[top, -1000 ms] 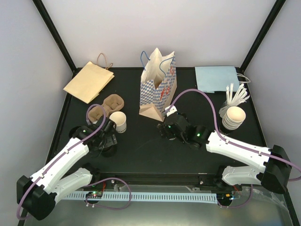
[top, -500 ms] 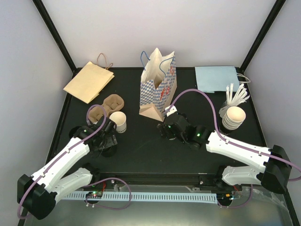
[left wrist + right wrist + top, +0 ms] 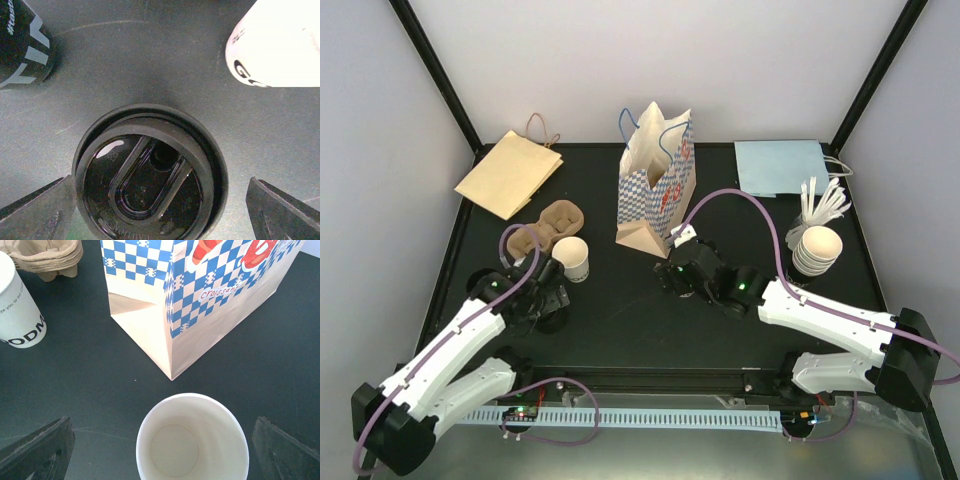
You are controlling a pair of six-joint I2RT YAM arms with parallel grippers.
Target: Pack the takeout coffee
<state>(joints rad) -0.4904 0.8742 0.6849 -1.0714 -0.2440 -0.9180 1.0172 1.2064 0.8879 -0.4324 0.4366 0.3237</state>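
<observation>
On the counter [image 3: 620,305], a flat bag [image 3: 508,172] lies at the upper left of the top view and a folded bag [image 3: 782,166] at the upper right. A standing bag [image 3: 658,185] sits at centre. Left of it is a cup carrier [image 3: 542,228], with a cup [image 3: 573,258] just below it. Stirrers [image 3: 823,203] stand below the folded bag, a stack [image 3: 817,248] beneath them. A lid [image 3: 150,172] lies between the left gripper's [image 3: 159,200] spread fingers. An open cup [image 3: 192,437] stands between the right gripper's [image 3: 162,440] fingers, below the standing bag's corner.
</observation>
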